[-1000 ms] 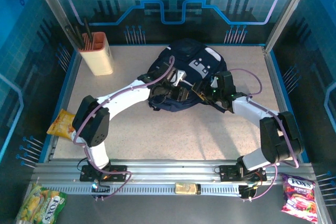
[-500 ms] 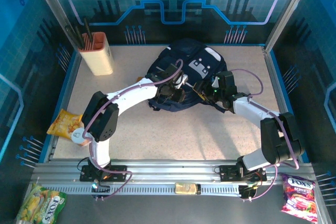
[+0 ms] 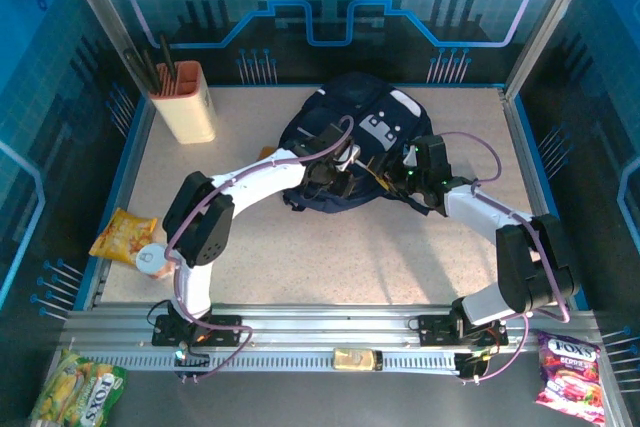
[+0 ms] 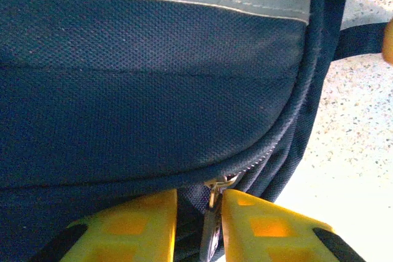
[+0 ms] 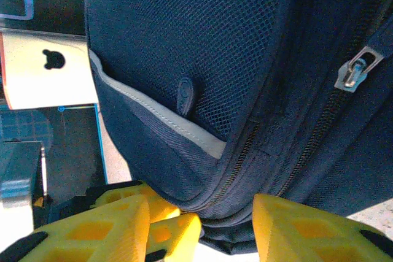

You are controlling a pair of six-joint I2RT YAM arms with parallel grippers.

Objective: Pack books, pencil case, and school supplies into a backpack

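backpack [image 3: 375, 112]: judged soft, floppy; best taken at zip pull [image 4: 210, 213] | pull is pinched by left fingers [image 4: 129, 222] | edge is straddled by spread right fingers [image 5: 307, 228]

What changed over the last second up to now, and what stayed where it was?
The left arm swung rightward: its elbow came off the snack bag, uncovering a small round white thing beside it, and the left gripper edged right along the backpack, a zipper pull now between its fingers. The right gripper, backpack and pencil holder stayed put.
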